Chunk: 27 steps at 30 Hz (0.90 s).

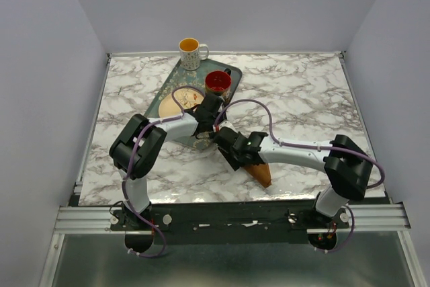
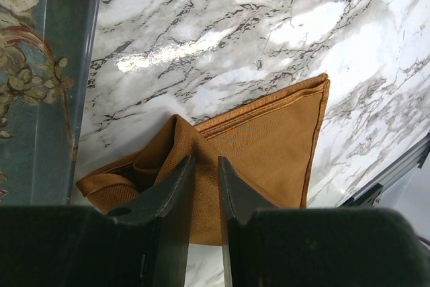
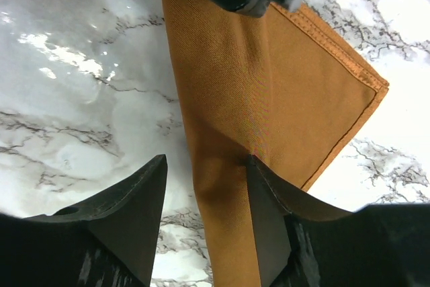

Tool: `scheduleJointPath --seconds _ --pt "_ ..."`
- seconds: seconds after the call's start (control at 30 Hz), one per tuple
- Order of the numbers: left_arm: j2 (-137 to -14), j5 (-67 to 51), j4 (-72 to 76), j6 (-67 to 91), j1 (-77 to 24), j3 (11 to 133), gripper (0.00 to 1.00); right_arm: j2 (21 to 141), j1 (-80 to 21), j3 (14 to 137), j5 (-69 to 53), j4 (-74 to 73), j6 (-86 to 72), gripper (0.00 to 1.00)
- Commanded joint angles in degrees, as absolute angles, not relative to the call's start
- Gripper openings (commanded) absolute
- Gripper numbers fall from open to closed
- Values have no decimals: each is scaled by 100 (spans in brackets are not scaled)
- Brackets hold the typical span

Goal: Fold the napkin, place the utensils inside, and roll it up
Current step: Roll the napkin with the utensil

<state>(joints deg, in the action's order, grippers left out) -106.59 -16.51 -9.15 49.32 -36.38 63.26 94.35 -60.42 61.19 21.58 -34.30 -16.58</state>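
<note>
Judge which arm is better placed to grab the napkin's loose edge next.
Right, likely: the right gripper stands open astride the napkin edge, while the left gripper seems busy pinching a raised fold.

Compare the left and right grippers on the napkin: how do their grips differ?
The left gripper has narrow jaws pinching a raised fold of the napkin; the right gripper has wide jaws straddling its edge, not clamped. The left gripper holds cloth lifted; the right gripper holds nothing. Both are at the same napkin.
</note>
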Motion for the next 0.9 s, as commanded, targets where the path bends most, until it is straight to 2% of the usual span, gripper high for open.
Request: scheduleJointPath --seconds 0.0,0.17,0.47,0.5,0.6,0.7,0.87 --pt "-10811 -1512 -1143 4825 -3612 6311 30 9738 -6073 6109 2338 -3410 -1758 60" --pt "-10811 -1521 -1125 4834 -3612 6311 30 9835 -6082 6021 2408 -3314 -1705 65" --pt "-10810 -1503 -1143 4825 -3612 6302 30 9686 -6117 6029 2601 -3410 -1644 64" --pt "-10811 -1512 -1151 4825 -3621 6293 30 9686 -6126 6064 2645 -3462 -1652 71" --pt "-10811 -1512 -1151 4816 -3612 6310 30 9624 -6161 6108 2698 -3603 -1635 79" --pt "-10811 -1512 -1151 4825 -3612 6311 30 9624 -6161 6065 2760 -3604 -1600 83" --pt "-10837 -1521 -1160 4825 -3612 6319 30 9826 -6161 6082 2909 -3586 -1556 82"
